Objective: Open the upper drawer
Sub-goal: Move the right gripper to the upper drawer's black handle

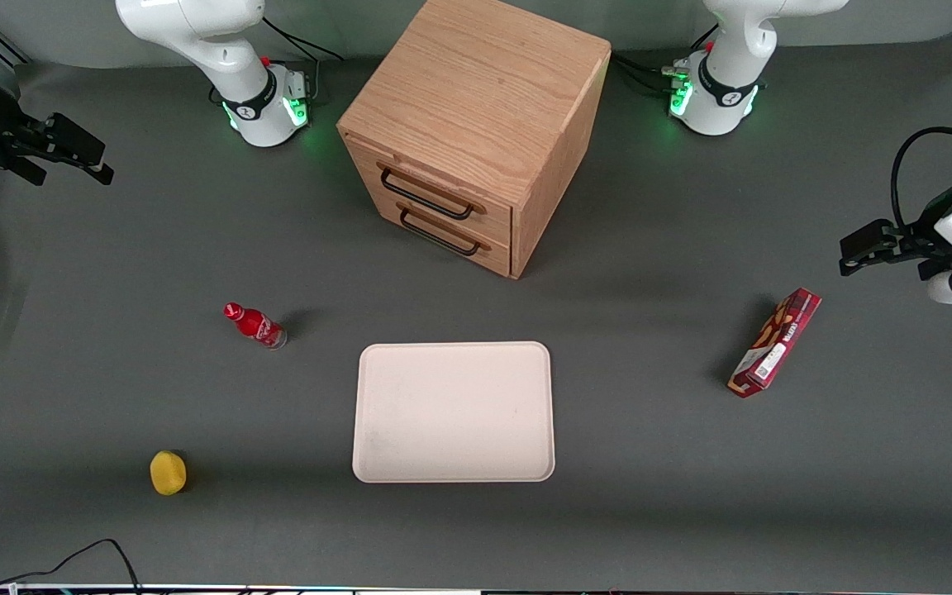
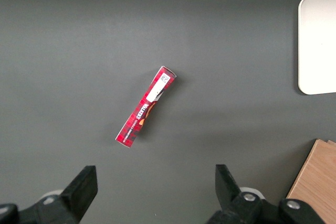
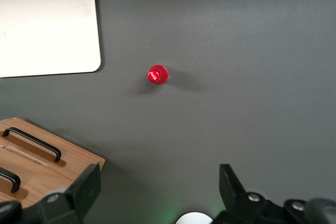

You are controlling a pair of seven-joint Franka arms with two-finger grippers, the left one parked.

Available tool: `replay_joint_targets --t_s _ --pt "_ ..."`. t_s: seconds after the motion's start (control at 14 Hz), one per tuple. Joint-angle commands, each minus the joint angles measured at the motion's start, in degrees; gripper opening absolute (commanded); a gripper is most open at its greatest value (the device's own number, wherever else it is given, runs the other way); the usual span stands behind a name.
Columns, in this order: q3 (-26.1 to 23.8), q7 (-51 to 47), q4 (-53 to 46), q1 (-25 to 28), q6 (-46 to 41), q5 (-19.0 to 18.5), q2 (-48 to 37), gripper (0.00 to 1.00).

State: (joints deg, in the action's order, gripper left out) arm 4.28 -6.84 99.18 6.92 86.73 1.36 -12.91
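My pincer point(image 1: 83, 161) is hanging wide and holding nothing, up in the air at my own end of the bench point(image 1: 649, 512), near the corner farthest from the front camera. In the wrist view its two fingers point(image 3: 84, 190) are standing well apart with only bare bench between them. The wooden cabinet point(image 1: 476, 91) is sitting near the middle of the bench's edge farthest from the front camera, turned so that its drawer face is angling toward my end and toward the camera. The upper drawer point(image 1: 435, 186) is lying flush in that face, its thin black bar handle point(image 1: 426, 195) untouched, with the lower drawer point(image 1: 451, 235) and its like handle just beneath. I am judging that nothing of the task is done: the drawer is looking fully closed and my pincer is well apart from the cabinet. What is left is everything, namely reaching to the higher handle, closing on the bar rather than on the lower twin, and drawing it straight out along the drawer's own line. In front of the cabinet a white tray point(image 1: 453, 411) is lying flat, a red bottle point(image 1: 255, 326) is standing between my end and the tray, a yellow fruit point(image 1: 168, 473) is lying near the camera-side edge, and a red box point(image 1: 775, 343) is lying toward the parked arm's end.
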Motion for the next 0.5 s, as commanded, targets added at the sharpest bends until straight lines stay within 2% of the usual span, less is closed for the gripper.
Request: replay_joint_targets --t_s 0.0,0.43 --pt "0.37 -0.89 -1.89 0.29 -1.21 -1.45 1.22 1.0" --pt "-0.94 -1.34 -3.47 1.07 -2.35 -0.66 1.14 1.0"
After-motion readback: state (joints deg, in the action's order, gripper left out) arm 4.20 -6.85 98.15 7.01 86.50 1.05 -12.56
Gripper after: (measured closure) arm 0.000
